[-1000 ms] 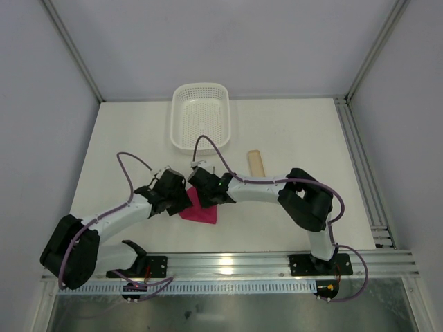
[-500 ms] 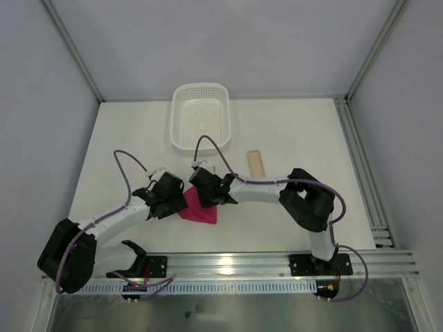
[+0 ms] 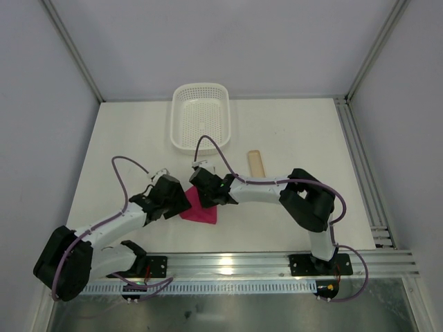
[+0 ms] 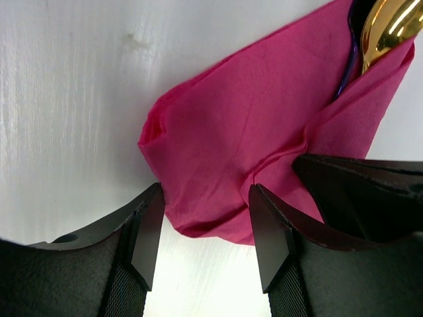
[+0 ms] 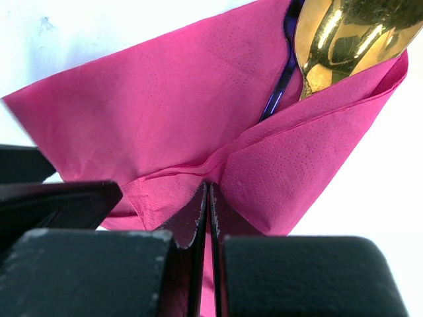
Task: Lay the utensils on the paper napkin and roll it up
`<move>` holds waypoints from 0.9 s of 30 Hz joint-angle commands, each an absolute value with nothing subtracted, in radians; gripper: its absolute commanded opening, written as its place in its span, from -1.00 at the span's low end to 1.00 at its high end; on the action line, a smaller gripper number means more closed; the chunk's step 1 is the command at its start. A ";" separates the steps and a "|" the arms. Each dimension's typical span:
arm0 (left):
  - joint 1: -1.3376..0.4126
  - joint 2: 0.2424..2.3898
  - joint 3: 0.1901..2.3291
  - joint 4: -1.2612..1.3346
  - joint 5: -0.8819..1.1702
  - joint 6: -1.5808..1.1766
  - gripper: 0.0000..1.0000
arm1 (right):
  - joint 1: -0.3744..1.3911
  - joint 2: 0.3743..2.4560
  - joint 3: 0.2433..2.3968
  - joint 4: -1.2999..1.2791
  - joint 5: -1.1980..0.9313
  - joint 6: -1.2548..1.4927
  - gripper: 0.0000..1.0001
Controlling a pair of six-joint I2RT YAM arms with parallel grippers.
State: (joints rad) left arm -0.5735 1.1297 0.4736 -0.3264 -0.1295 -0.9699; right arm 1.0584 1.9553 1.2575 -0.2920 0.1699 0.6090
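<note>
Your left gripper (image 4: 206, 241) stands partly open. Its two fingers straddle the lower folded edge of the paper napkin (image 4: 264, 119) without clamping it. Your right gripper (image 5: 206, 198) is fully closed, and its tips pinch a fold of the same napkin where the creases converge. The napkin is folded over into a rough triangle and lies flat on the table (image 3: 297, 138), close to the near edge and left of centre, between the two wrists. The gold spoon (image 5: 344, 39) lies tucked under the upper flap with only its bowl showing. A dark slim utensil (image 5: 281, 76) lies just beside it, mostly covered. The white perforated basket (image 3: 201, 142) sits at the far edge, well apart. A pale beige strip (image 3: 256, 164) lies near the right arm.
</note>
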 commanded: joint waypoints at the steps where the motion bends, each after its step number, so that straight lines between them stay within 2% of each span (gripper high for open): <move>1: -0.571 1.091 0.449 -0.319 -0.084 -0.979 0.15 | 1.063 1.973 1.216 -0.330 0.169 0.621 -0.92; 9: -0.571 1.075 0.405 -0.230 -0.049 -0.976 0.12 | 1.063 1.970 1.213 -0.327 0.163 0.624 -0.92; 17: -0.571 1.121 0.449 -0.236 -0.063 -0.937 -0.23 | 1.063 1.959 1.189 -0.282 0.138 0.635 -0.92; 27: -0.571 1.071 0.495 -0.310 -0.124 -0.890 -0.36 | 1.062 1.951 1.161 -0.253 0.129 0.635 -0.92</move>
